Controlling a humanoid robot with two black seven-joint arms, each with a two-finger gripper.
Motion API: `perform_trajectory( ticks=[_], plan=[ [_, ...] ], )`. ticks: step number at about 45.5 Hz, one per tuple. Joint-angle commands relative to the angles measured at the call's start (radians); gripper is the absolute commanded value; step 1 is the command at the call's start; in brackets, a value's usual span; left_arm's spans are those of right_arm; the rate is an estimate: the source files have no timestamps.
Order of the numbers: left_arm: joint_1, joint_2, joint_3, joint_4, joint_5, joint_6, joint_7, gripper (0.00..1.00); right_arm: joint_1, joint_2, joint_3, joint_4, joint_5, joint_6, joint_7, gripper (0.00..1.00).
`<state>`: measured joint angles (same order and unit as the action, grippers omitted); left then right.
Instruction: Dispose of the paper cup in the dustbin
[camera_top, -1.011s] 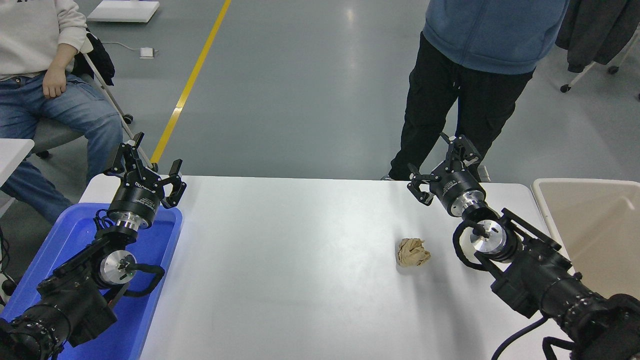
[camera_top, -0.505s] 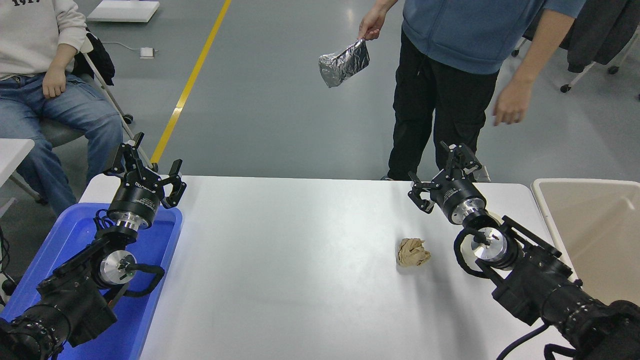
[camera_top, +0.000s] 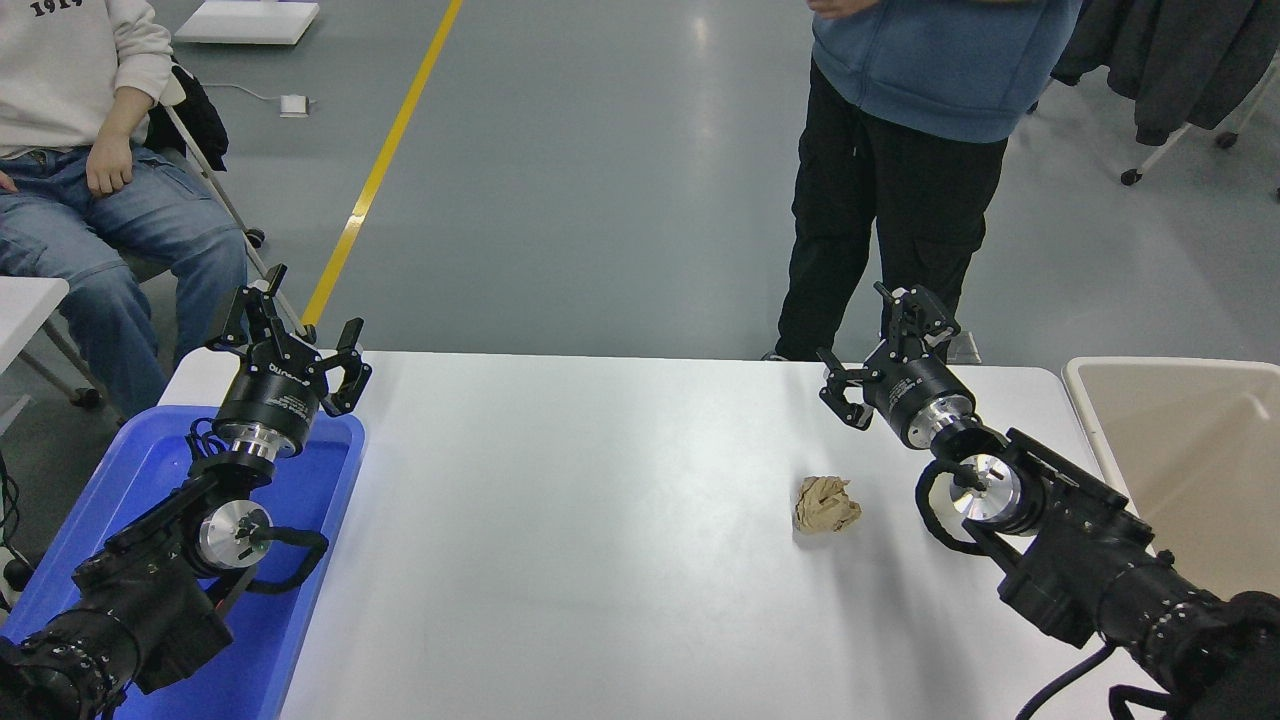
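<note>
The paper cup shows only partly in the head view, mostly hidden behind my right wrist. The beige dustbin (camera_top: 1190, 450) stands at the table's right edge. My right gripper (camera_top: 880, 345) hangs open and empty over the table's far right edge, left of the dustbin. My left gripper (camera_top: 290, 325) is parked open over the far end of the blue tray at the lower left.
A crumpled tan paper ball (camera_top: 826, 504) lies on the white table (camera_top: 600, 520) near my right arm. A blue tray (camera_top: 290, 600) sits at the left. A person in a blue top (camera_top: 900, 150) stands behind the far edge. Another person (camera_top: 90, 180) sits at the far left.
The standing person held out a silver foil bag half a second ago and has now drawn it back out of view. My right gripper shifted slightly. The left arm has not moved.
</note>
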<state>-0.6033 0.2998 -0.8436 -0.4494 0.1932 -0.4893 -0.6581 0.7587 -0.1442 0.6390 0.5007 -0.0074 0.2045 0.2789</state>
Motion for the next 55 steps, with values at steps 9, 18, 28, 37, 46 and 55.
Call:
perform_trajectory(
  ticks=[9, 18, 28, 37, 46, 55],
  plan=[
    [0.000, 0.001, -0.002, 0.000, 0.000, 0.000, 0.000, 1.00, -0.010, -0.175, -0.079, 0.160, -0.077, 0.000, 0.000, 1.00],
    [0.000, 0.004, -0.002, 0.000, 0.000, 0.000, 0.000, 1.00, -0.009, -0.328, -0.150, 0.282, -0.219, 0.003, -0.001, 1.00],
    [0.002, 0.005, -0.002, 0.000, 0.000, 0.000, 0.000, 1.00, 0.002, -0.486, -0.245, 0.371, -0.417, 0.024, 0.000, 1.00],
    [0.008, 0.009, -0.005, -0.002, 0.002, 0.000, 0.000, 1.00, 0.013, -0.629, -0.249, 0.472, -0.574, 0.065, 0.000, 1.00],
    [0.008, 0.009, -0.005, -0.002, 0.000, -0.002, 0.000, 1.00, 0.047, -0.713, -0.297, 0.515, -0.710, 0.079, 0.000, 1.00],
    [0.008, 0.007, -0.005, -0.002, 0.000, -0.002, 0.000, 1.00, 0.090, -0.727, -0.392, 0.516, -0.855, 0.084, 0.000, 1.00]
  ],
)
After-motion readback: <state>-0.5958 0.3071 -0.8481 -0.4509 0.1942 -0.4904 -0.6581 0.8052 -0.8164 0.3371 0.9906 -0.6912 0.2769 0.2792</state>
